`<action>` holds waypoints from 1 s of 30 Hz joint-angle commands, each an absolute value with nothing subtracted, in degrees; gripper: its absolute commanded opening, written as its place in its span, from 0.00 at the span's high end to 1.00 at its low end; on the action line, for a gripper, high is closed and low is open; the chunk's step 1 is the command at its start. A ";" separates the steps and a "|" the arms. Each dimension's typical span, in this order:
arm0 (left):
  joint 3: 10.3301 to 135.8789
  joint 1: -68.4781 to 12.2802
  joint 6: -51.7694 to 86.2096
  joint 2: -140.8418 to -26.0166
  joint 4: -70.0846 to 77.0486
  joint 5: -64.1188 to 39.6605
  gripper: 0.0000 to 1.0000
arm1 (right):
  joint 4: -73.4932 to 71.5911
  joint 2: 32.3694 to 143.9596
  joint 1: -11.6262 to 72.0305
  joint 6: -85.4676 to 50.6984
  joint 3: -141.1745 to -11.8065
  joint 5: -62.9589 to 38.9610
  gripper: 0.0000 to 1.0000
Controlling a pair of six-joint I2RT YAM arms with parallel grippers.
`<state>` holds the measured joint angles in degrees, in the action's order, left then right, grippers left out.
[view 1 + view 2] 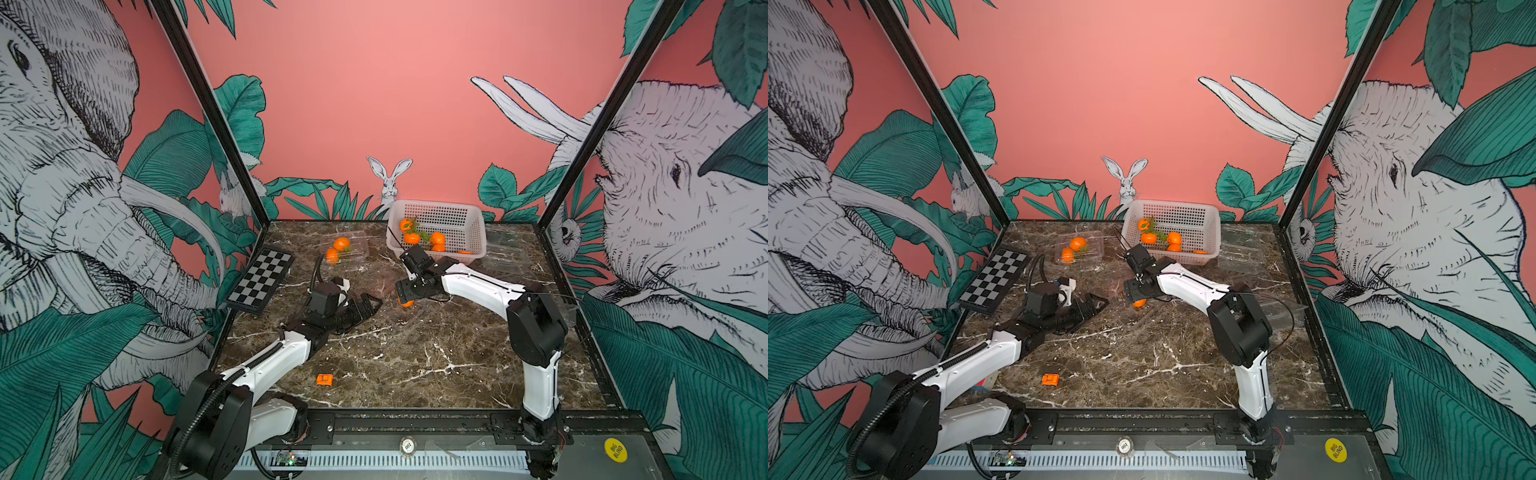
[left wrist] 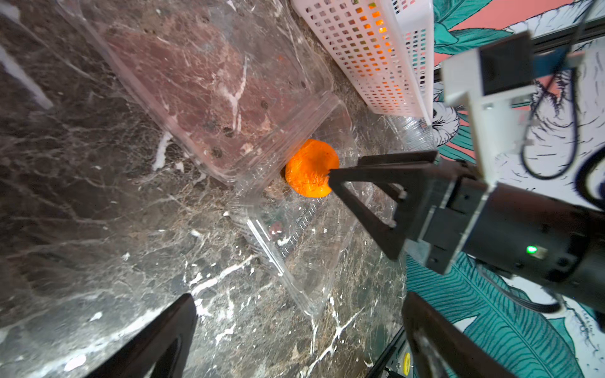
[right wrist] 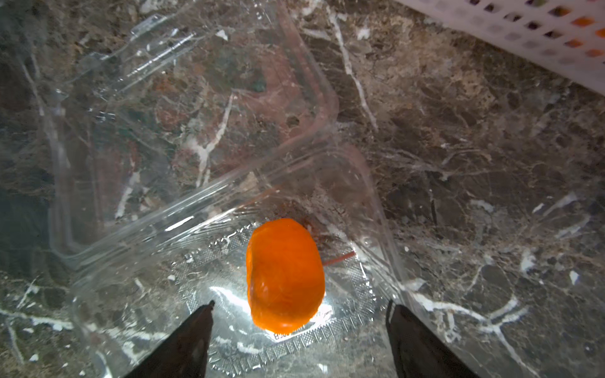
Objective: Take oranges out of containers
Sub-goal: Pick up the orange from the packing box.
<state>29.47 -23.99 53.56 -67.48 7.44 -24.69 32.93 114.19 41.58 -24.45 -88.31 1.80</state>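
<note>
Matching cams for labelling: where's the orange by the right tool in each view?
Top views, both: orange mid-table, under the right tool.
Left wrist: orange inside the open clamshell, at a right-tool fingertip.
Right wrist: orange between the tool's fingers, not gripped.
Shared landmark: white basket.

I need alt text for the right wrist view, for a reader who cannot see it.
A single orange lies in an open clear clamshell container, between the spread fingers of the right claw, which do not touch it. The container rests on a brown marble table; a white perforated basket shows at the edge.
</note>
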 commanded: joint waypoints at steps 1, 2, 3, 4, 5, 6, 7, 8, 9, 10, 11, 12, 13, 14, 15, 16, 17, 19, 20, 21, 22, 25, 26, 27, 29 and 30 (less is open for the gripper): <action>28.07 -23.73 56.17 -67.60 12.35 -26.11 0.01 | 29.92 116.02 41.75 -25.00 -87.99 1.83 0.19; 27.82 -23.73 56.41 -67.75 12.65 -26.02 0.01 | 29.49 116.61 41.70 -25.13 -87.93 1.47 0.20; 27.64 -23.80 56.59 -67.78 12.91 -26.02 0.01 | 29.37 117.27 41.68 -25.32 -88.03 1.26 0.20; 27.56 -23.80 56.82 -67.94 13.22 -26.02 0.01 | 29.32 117.78 41.73 -25.38 -88.14 1.10 0.21; 27.44 -23.82 56.91 -68.01 13.45 -26.10 0.01 | 29.14 118.26 41.70 -25.33 -88.17 1.07 0.23; 27.59 -23.82 56.88 -68.16 13.50 -26.10 0.01 | 28.94 118.60 41.69 -25.40 -88.10 1.14 0.25; 27.52 -23.82 56.95 -68.20 13.48 -26.11 0.01 | 28.85 118.92 41.69 -25.56 -88.14 1.39 0.27; 27.53 -23.82 56.99 -68.22 13.52 -26.11 0.01 | 28.80 119.13 41.68 -25.58 -88.14 1.62 0.29; 27.54 -23.91 57.04 -68.42 13.49 -26.03 0.01 | 28.53 119.34 41.74 -25.66 -88.07 1.68 0.32; 27.52 -23.97 57.00 -68.45 13.58 -26.10 0.01 | 28.27 119.50 41.73 -25.71 -88.05 1.59 0.34; 27.68 -23.99 57.03 -68.57 13.54 -26.01 0.01 | 28.16 119.66 41.69 -25.85 -88.14 1.47 0.39; 27.65 -23.99 57.12 -68.78 13.54 -26.02 0.01 | 28.13 119.86 41.74 -25.97 -88.19 1.15 0.42; 27.63 -24.05 57.13 -68.96 13.54 -26.09 0.01 | 28.16 119.88 41.71 -26.25 -88.21 0.92 0.45; 27.77 -24.21 57.26 -69.13 13.62 -26.10 0.01 | 28.21 119.75 41.67 -26.48 -88.16 0.89 0.46; 27.77 -24.21 57.28 -69.17 13.62 -26.11 0.01 | 28.20 119.44 41.70 -26.80 -88.00 0.96 0.49; 27.78 -24.34 57.36 -69.17 13.63 -26.06 0.01 | 28.26 119.12 41.70 -26.98 -87.86 1.06 0.52; 27.89 -24.39 57.47 -69.08 13.58 -26.02 0.01 | 28.50 118.52 41.68 -27.21 -87.88 1.13 0.54; 28.20 -24.57 57.57 -68.85 13.26 -26.10 0.01 | 28.78 117.25 41.68 -27.83 -87.75 1.01 0.57; 28.44 -24.74 57.47 -68.61 12.87 -26.26 0.01 | 28.98 116.59 41.69 -28.44 -87.56 0.96 0.60; 28.65 -24.72 57.21 -68.47 12.37 -26.39 0.01 | 29.24 115.73 41.69 -29.02 -87.45 0.84 0.61; 28.98 -24.87 56.87 -68.04 11.51 -26.60 0.01 | 29.50 114.82 41.72 -29.75 -87.26 0.71 0.61; 30.51 -24.83 55.32 -66.69 8.21 -27.22 0.01 | 30.75 111.62 41.46 -31.40 -87.00 0.31 0.61; 31.49 -24.87 54.84 -66.27 6.96 -27.44 0.01 | 31.68 110.54 41.23 -32.10 -87.36 0.19 0.61; 32.50 -24.86 54.32 -66.08 5.73 -27.73 0.01 | 32.23 109.51 40.97 -32.70 -87.65 -0.04 0.61; 35.54 -24.87 53.17 -66.17 2.89 -28.29 0.01 | 32.77 107.31 39.73 -34.23 -88.13 -1.79 0.61; 37.10 -24.86 52.65 -66.60 1.76 -28.62 0.01 | 33.03 106.38 38.99 -34.97 -88.47 -2.25 0.61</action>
<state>32.86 -24.67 55.22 -68.12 5.54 -27.20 31.46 110.52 40.73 -31.86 -87.09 -0.95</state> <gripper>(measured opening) 0.992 0.390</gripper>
